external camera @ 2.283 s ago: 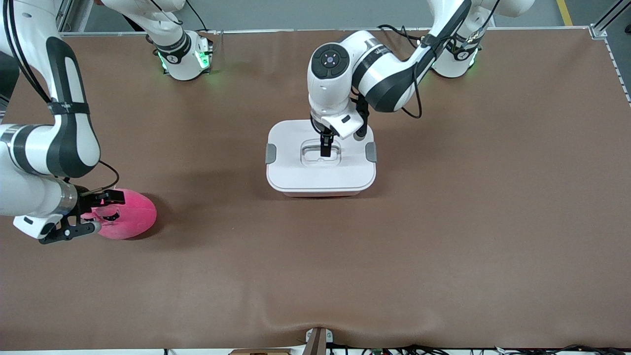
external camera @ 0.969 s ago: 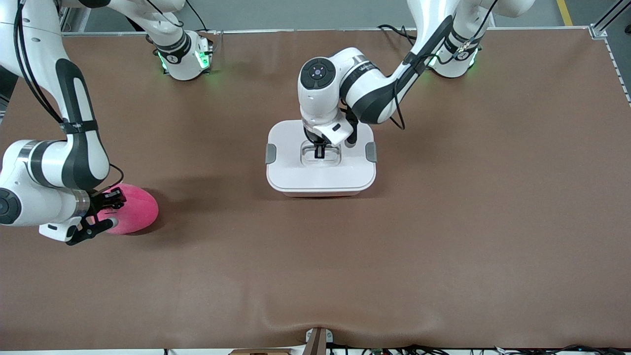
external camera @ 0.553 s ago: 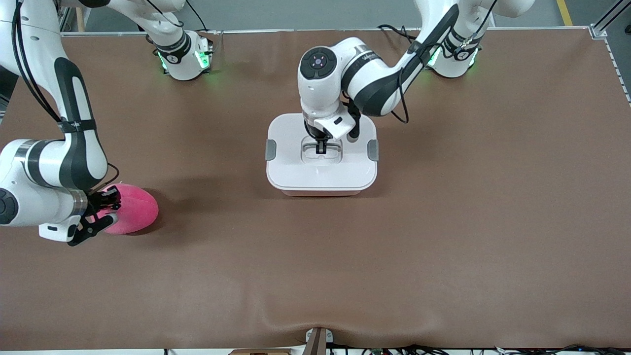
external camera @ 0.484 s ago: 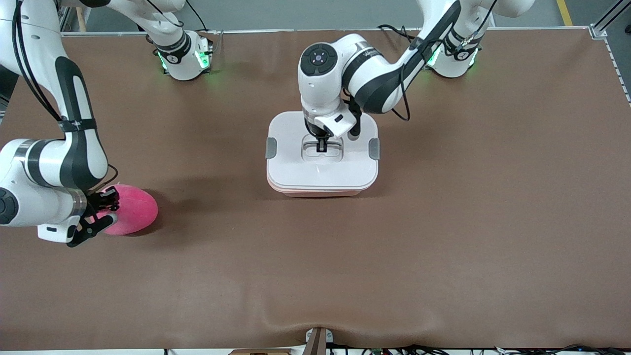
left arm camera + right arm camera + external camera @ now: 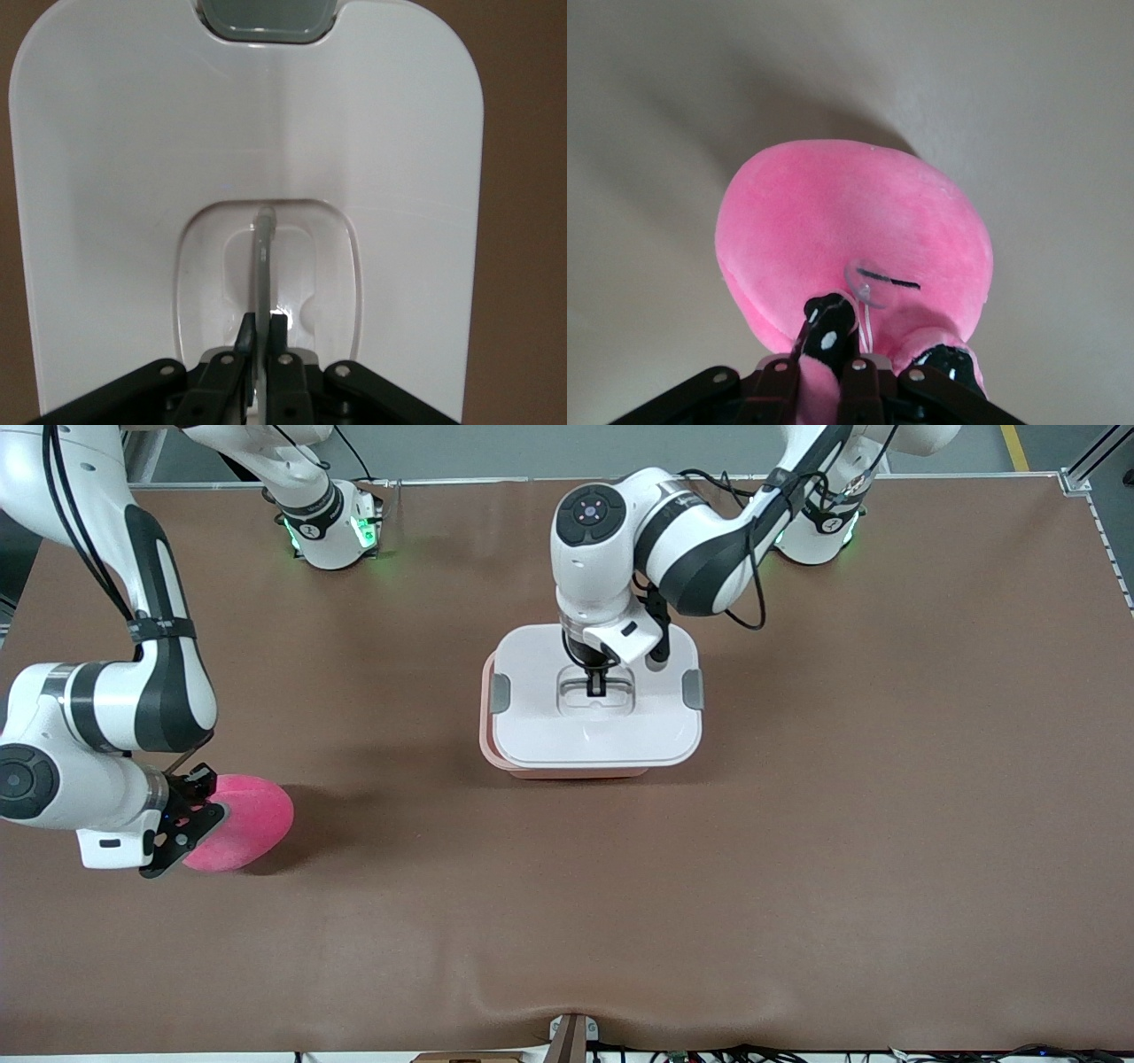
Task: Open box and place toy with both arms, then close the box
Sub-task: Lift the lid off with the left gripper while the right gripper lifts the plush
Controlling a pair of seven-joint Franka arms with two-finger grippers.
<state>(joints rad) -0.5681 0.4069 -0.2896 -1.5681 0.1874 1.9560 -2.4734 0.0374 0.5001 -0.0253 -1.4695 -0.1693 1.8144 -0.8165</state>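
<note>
The box's white lid (image 5: 540, 731) with grey side clips hangs lifted, offset from the pink tub (image 5: 486, 731), whose rim shows under the lid's edge toward the right arm's end. My left gripper (image 5: 597, 684) is shut on the clear handle (image 5: 263, 257) in the lid's recess; the lid (image 5: 133, 177) fills the left wrist view, with the gripper (image 5: 263, 323) at the handle. The pink toy (image 5: 252, 819) is at the right arm's end of the table. My right gripper (image 5: 190, 824) is shut on a fold of its plush (image 5: 833, 221), the gripper (image 5: 833, 354) beside a dark eye.
The brown table mat (image 5: 797, 824) spreads wide around the box. The two arm bases (image 5: 332, 531) stand along the table edge farthest from the front camera. A small bracket (image 5: 570, 1036) sits at the edge nearest it.
My left gripper has raised the lid off the tub and carried it a little toward the left arm's end. My right gripper has shifted slightly and closed on the toy.
</note>
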